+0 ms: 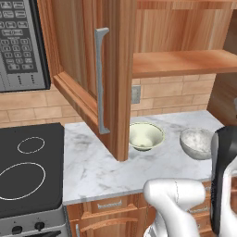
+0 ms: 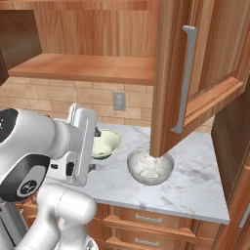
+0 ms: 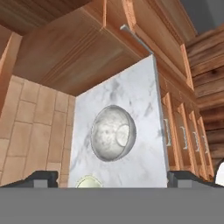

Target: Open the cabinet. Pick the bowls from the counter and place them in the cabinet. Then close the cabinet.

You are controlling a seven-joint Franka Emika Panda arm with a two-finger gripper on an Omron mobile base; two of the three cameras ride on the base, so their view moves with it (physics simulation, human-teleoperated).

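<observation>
Hovering open, hand (image 3: 112,178) empty off to the side of grey bowl (image 3: 113,133); green bowl (image 1: 146,135) beside it on counter (image 1: 92,171); cabinet (image 1: 104,74) doors open.

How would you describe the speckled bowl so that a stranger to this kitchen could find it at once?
Start at the white marble counter right of the black stove top. Two bowls sit on it below the open cabinet door. The speckled bowl is the grey-white one farther from the stove, unlike its pale cream-green neighbour.
</observation>
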